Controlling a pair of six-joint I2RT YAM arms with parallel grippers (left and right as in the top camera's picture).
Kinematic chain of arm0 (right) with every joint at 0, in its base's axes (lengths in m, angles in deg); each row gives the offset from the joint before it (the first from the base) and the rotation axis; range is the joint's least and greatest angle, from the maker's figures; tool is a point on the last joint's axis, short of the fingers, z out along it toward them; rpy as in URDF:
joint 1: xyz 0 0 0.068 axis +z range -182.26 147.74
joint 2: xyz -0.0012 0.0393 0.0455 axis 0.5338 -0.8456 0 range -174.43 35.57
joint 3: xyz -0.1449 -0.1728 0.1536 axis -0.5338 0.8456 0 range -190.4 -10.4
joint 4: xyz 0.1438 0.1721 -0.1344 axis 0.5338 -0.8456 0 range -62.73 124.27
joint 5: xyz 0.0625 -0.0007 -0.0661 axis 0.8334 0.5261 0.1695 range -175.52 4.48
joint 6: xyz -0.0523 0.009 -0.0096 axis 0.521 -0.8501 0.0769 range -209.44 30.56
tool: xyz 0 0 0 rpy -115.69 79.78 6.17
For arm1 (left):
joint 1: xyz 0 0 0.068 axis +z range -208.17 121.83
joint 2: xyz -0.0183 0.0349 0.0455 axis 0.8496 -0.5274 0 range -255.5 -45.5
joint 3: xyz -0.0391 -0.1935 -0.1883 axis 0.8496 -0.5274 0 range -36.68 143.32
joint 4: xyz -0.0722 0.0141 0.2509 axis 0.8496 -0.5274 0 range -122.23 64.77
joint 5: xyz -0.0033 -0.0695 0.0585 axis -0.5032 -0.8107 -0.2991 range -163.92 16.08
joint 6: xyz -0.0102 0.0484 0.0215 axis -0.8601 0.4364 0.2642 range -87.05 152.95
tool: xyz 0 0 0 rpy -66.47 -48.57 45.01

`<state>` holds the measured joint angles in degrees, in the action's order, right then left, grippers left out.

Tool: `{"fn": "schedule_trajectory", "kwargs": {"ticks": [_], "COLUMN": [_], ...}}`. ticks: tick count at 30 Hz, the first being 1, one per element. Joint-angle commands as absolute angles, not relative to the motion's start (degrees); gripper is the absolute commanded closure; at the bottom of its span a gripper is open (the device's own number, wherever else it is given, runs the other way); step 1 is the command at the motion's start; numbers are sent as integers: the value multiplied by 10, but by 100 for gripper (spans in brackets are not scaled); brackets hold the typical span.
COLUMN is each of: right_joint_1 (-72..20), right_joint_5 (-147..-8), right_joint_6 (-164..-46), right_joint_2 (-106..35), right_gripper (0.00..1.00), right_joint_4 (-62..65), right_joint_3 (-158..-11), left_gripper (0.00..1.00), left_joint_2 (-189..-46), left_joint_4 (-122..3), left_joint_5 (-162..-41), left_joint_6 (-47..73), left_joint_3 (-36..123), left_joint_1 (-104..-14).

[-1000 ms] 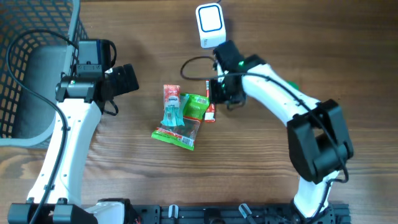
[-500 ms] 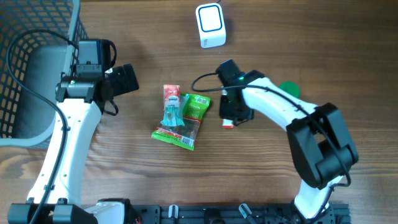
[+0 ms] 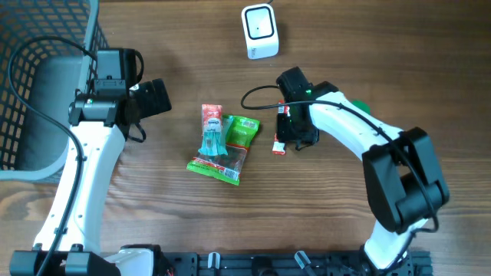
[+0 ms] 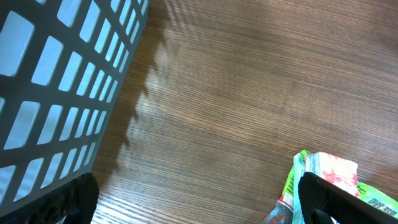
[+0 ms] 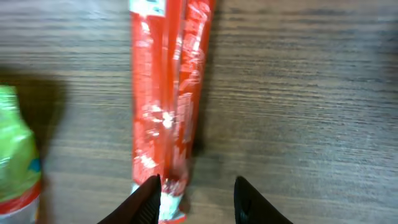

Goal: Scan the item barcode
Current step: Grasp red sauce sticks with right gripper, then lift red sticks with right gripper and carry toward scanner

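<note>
red packet [image 5: 166, 93] lying flat, right pincer [image 5: 198, 190] parted over its end

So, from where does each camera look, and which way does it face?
Overhead: fixed above the table, facing straight down; shows both arms, scanner, basket, packets.
Left wrist: on the left arm, facing down across the table toward basket and packets; left claw tips at the bottom corners.
Right wrist: on the right arm, facing straight down at the red packet; right claw tips at the bottom edge.
Shared: overhead and right wrist both show the red packet.
</note>
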<state>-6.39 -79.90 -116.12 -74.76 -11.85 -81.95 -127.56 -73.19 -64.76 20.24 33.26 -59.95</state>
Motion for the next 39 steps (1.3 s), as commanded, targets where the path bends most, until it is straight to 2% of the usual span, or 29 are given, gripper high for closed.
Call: {"fn": "schedule_trajectory", "kwargs": {"ticks": [1,3,7,10,14,16,18,19,22,24,27,28,29,31,38,39], "right_joint_1": [-63,-63,-62,-62,-62,-62,-62,-63,-86,-102,-101,-98,-97,-98,-119,-119], "right_joint_5": [-775,-738,-764,-788,-789,-789,-794,-796,-797,-759,-754,-769,-781,-798,-797,-797], "right_joint_6": [-1151,-1187,-1247,-1311,-1335,-1336,-1320,-1301,-1246,-1212,-1226,-1226,-1226,-1208,-1089,-1089], "right_joint_2": [-701,-702,-706,-708,-708,-708,-708,-708,-708,-708,-708,-708,-708,-708,-603,-606], "right_gripper": [61,63,68,68,68,69,79,81,78,71,73,79,92,96,96,67], "right_joint_4": [-119,-115,-69,-48,-13,1,-1,-4,-21,-22,-25,-20,-12,-12,-26,-33], "right_joint_3": [-834,-826,-799,-764,-730,-718,-716,-716,-716,-716,-714,-706,-696,-686,-698,-696], "left_gripper": [0,0,0,0,0,0,0,0,0,0,0,0,0,0,0,0], "left_joint_2": [-1274,-1274,-1274,-1274,-1274,-1274,-1274,-1274,-1274,-1274,-1274,-1274,-1274,-1274,-1274,-1274], "left_joint_4": [-731,-731,-731,-731,-731,-731,-731,-731,-731,-731,-731,-731,-731,-731,-730,-731], "left_joint_5": [-644,-644,-644,-644,-644,-644,-644,-644,-644,-644,-644,-644,-644,-644,-644,-644], "left_joint_6": [207,207,207,207,207,207,207,207,207,207,207,207,207,207,207,207], "left_joint_3": [336,336,336,336,336,336,336,336,336,336,336,336,336,336,336,336], "left_joint_1": [-596,-596,-596,-596,-596,-596,-596,-596,-596,-596,-596,-596,-596,-596,-596,-596]}}
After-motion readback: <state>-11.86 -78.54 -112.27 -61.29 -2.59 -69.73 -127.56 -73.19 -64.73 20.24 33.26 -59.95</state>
